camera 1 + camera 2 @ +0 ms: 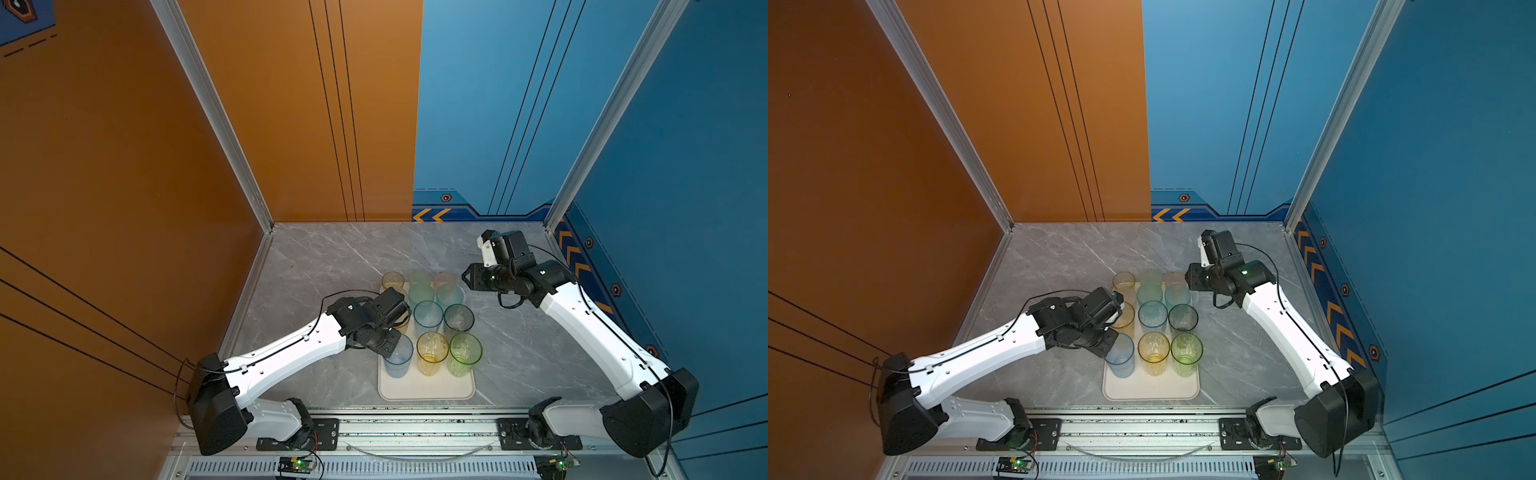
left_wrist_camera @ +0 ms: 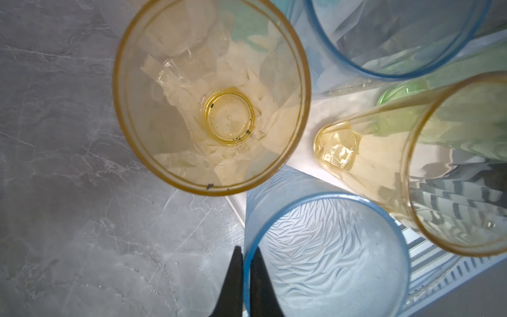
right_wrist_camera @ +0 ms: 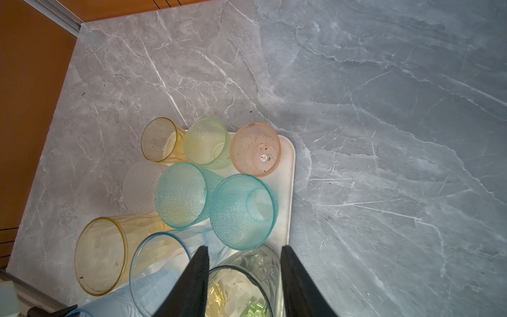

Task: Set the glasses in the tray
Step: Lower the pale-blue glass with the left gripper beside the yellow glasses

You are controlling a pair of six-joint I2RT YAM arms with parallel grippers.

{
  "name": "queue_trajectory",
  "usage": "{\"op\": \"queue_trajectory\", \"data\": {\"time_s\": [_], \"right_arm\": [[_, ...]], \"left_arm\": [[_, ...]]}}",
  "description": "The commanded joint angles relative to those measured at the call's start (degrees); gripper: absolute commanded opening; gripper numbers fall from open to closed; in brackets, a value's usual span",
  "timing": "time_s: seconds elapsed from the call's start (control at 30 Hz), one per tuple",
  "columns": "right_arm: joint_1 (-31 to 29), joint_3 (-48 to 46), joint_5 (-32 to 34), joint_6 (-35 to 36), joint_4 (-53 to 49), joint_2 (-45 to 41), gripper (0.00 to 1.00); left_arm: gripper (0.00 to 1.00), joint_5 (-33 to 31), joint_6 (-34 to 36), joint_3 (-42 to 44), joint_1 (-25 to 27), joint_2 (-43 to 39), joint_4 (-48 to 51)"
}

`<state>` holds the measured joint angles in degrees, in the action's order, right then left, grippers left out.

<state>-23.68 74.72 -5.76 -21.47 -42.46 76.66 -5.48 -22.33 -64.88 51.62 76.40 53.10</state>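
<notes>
The cream tray [image 1: 428, 395] [image 1: 1150, 392] lies at the table's middle front and holds several tinted glasses. My left gripper [image 1: 390, 353] [image 1: 1111, 353] [image 2: 247, 254] is shut on the rim of a frosted blue glass [image 1: 399, 363] [image 1: 1121, 363] [image 2: 329, 247], one finger inside and one outside, over the tray's near left corner. Beside it stand a yellow glass [image 1: 432, 353] and a green glass [image 1: 464, 353]. My right gripper [image 1: 466, 277] [image 1: 1187, 278] [image 3: 244, 248] hangs open and empty, high above the tray's far right, over a grey glass [image 3: 241, 277] [image 1: 458, 318].
Teal glasses [image 3: 242, 211], a pink glass [image 3: 255, 149], a pale green glass [image 3: 207, 142] and a small yellow glass [image 3: 159, 140] crowd the tray's far end. Bare marble table [image 1: 316, 266] lies left, right and behind. Orange and blue walls close the back and sides.
</notes>
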Motion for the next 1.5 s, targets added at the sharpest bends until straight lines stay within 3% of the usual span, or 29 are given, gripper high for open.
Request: {"op": "queue_trajectory", "data": {"time_s": [0.0, 1.47], "right_arm": [[-0.05, 1.55, 1.55, -0.32, -1.71, 0.57, 0.42], [-0.05, 1.97, 1.49, -0.23, -2.0, 1.56, 0.42]], "left_arm": [[0.0, 1.17, 0.79, 0.51, -0.72, 0.26, -0.72], [0.0, -1.06, 2.64, -0.46, -1.87, 1.72, -1.06]]}}
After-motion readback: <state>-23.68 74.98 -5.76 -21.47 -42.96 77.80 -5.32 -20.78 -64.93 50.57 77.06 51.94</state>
